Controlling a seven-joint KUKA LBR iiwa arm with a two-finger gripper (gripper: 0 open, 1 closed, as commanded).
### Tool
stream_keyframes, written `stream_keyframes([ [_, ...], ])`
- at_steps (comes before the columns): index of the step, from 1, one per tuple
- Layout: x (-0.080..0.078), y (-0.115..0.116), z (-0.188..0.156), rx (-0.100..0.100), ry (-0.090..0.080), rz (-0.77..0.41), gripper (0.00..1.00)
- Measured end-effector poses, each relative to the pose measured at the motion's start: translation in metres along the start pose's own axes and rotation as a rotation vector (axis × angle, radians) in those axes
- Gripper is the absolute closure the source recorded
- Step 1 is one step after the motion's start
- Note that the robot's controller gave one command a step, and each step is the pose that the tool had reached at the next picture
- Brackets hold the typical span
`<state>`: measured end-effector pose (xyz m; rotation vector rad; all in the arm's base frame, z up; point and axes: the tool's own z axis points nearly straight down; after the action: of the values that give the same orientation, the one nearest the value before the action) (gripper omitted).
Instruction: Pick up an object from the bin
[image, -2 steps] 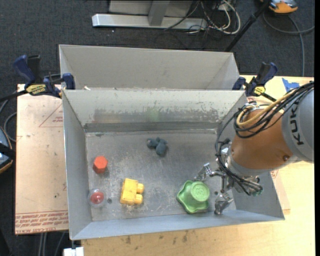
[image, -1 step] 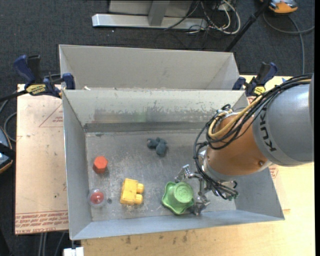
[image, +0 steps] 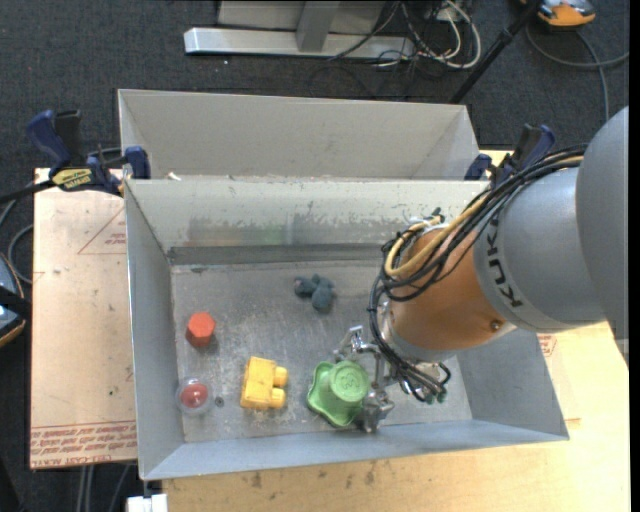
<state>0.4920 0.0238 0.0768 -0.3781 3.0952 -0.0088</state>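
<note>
My gripper (image: 364, 378) is low at the front right of the bin floor, its two metal fingers standing apart with one near the back and one near the front. A green round-topped plastic thing (image: 338, 391) lies right beside the fingers on their left, touching or nearly touching them. I cannot tell whether it sits between the fingers or just next to them. A yellow toy block (image: 263, 385) rests further left along the front.
A small red cylinder (image: 201, 329) and a clear ball with a red core (image: 194, 397) lie at the left side. A dark blue-grey lump (image: 317, 292) sits in the middle towards the back. The arm with its orange cover and cables hangs over the bin's right half.
</note>
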Motion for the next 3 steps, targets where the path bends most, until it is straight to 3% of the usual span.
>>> stream_keyframes([
  [1,-0.014,0.051,0.002,-0.004,0.013,0.254,0.0],
  [2,-0.06,0.105,-0.001,-0.009,0.014,0.111,0.0],
  [3,-0.061,0.103,-0.003,-0.008,0.011,0.114,1.0],
])
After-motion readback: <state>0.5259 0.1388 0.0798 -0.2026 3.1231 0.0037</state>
